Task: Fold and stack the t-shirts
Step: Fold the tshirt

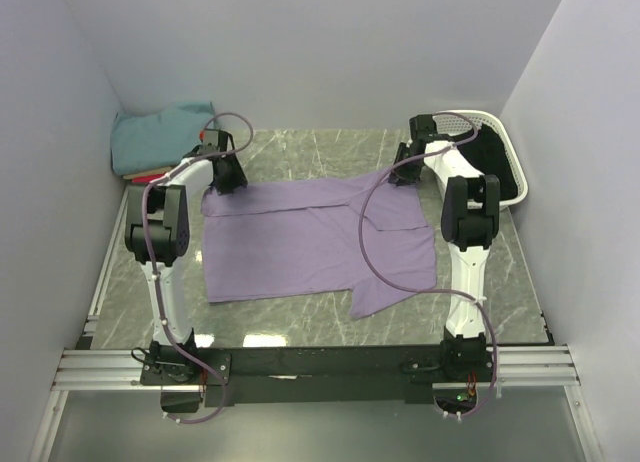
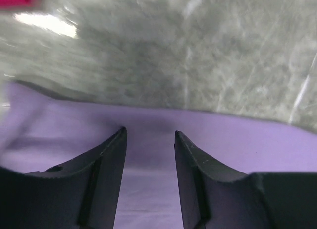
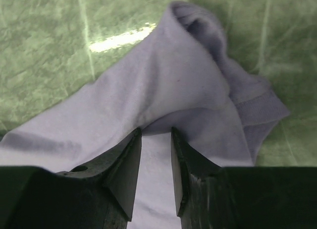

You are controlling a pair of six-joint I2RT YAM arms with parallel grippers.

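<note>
The lavender t-shirt point(image 1: 315, 240) lies spread across the middle of the marble table point(image 1: 500, 272). Left of it, in the far corner, sit the folded teal t-shirt point(image 1: 155, 134) and a red one point(image 1: 150, 175) beneath; right of it stands a white basket point(image 1: 500, 152). The left gripper point(image 2: 149, 135) hovers spread over the shirt's far left edge; the right gripper point(image 3: 156, 132) is part open just above raised cloth at its far right edge.

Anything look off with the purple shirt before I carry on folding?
The lavender shirt lies mostly flat, but its sleeve by the right gripper is bunched and raised off the table, and the near right corner juts out unevenly.
</note>
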